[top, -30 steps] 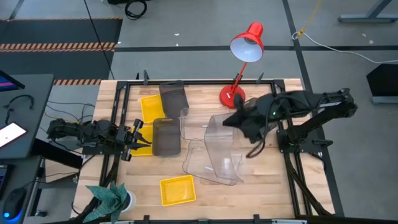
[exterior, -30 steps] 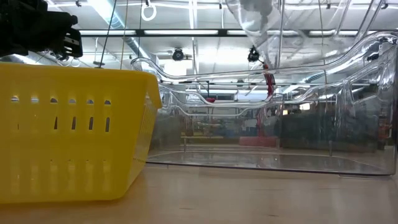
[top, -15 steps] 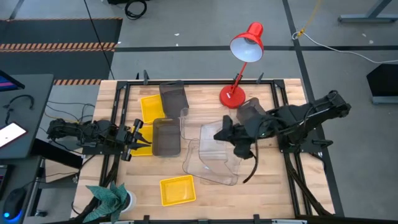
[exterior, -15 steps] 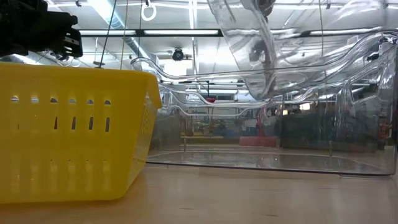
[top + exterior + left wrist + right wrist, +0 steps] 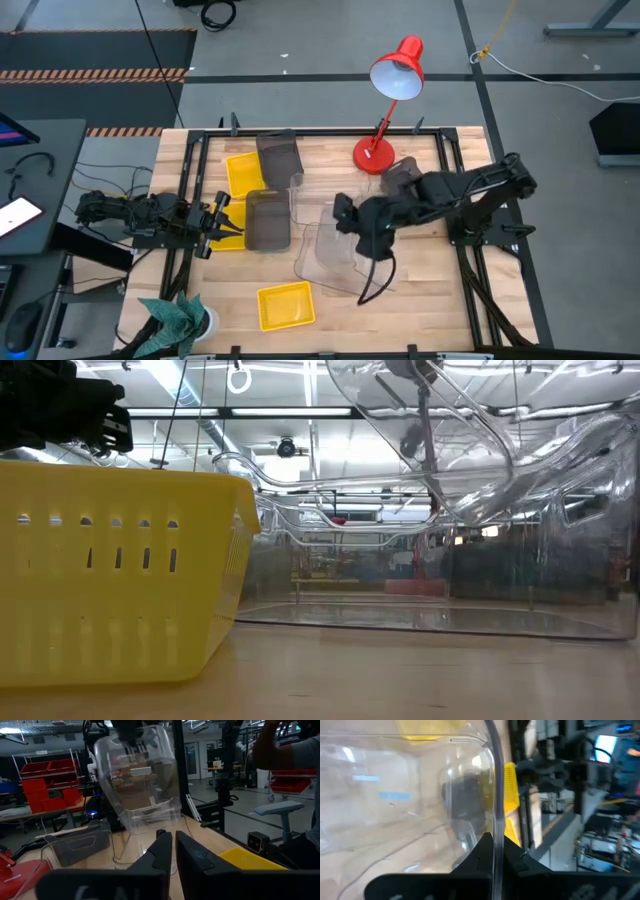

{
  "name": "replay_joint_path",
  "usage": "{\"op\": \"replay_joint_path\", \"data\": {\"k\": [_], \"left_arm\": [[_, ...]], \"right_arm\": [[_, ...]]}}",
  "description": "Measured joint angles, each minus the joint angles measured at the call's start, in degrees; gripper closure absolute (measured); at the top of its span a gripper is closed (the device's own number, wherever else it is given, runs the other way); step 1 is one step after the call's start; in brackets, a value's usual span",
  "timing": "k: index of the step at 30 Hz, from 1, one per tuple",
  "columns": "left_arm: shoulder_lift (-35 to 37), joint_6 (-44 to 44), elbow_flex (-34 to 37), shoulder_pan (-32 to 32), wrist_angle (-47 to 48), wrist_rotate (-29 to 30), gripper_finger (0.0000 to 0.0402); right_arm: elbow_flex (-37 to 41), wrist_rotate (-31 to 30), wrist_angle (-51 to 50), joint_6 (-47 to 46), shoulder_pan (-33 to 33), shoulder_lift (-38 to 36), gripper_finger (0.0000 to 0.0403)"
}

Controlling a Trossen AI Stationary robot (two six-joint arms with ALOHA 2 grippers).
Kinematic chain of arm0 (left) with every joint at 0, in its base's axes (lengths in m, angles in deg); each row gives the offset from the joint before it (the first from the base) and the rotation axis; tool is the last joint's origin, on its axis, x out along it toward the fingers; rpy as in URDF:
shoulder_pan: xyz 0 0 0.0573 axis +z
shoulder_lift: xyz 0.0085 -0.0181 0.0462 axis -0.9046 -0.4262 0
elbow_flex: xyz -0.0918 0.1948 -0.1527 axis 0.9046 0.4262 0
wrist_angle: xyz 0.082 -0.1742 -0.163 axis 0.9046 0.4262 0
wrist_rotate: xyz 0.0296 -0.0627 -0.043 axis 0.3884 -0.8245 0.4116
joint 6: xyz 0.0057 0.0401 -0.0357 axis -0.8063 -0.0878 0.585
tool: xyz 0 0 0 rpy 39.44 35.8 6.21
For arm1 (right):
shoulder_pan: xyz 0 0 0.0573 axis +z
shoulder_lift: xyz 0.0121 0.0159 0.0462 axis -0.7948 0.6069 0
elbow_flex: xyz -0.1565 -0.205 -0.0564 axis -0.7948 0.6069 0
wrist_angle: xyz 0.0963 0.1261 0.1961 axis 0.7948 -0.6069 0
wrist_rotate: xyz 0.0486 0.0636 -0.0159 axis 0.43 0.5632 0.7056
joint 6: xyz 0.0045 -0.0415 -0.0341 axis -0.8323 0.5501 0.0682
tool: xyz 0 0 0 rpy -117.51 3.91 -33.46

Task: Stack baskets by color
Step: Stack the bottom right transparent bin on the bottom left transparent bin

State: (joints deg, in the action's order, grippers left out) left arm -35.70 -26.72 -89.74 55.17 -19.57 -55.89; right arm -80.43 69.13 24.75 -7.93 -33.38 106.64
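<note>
My right gripper (image 5: 342, 213) reaches over the table's middle, shut on a clear basket (image 5: 440, 450) that hangs tilted above a second clear basket (image 5: 335, 262) lying on the table. A third clear one (image 5: 298, 193) stands behind it. Two dark grey baskets (image 5: 279, 153) (image 5: 267, 218) and a yellow one (image 5: 244, 172) lie at the far left. Another yellow basket (image 5: 286, 305) sits near the front edge. My left gripper (image 5: 214, 219) waits shut at the left edge, beside a yellow basket (image 5: 233, 230). My right gripper pinches the clear basket's wall at its rim (image 5: 494, 822), the rim's edge running between the two fingers. The fingers slant downward, coming from the table's right side. The basket is lifted clear and tilted, hanging over the clear basket on the table.
A red desk lamp (image 5: 392, 80) stands at the far edge, its base (image 5: 372, 155) just behind my right arm. A teal plant-like object (image 5: 176, 314) sits at the near left corner. A person's arm (image 5: 290, 750) shows beyond the table.
My right gripper has gone toward the table's left edge and a little down, rolling its wrist as it went. The held clear basket has travelled with it, tipping further, and now hangs over the clear basket on the table.
</note>
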Motion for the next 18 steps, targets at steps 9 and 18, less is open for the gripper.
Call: {"op": "replay_joint_path", "data": {"k": [9,18], "left_arm": [[0.00,-0.02,0.01,-0.02,0.01,0.00,0.0370],[0.00,0.00,0.01,-0.02,0.12,0.00,0.0374]], "right_arm": [[-8.38,1.37,-5.66,-0.80,0.11,4.47,0.0398],[-10.18,4.81,-8.47,-7.08,-0.42,6.99,0.0398]]}}
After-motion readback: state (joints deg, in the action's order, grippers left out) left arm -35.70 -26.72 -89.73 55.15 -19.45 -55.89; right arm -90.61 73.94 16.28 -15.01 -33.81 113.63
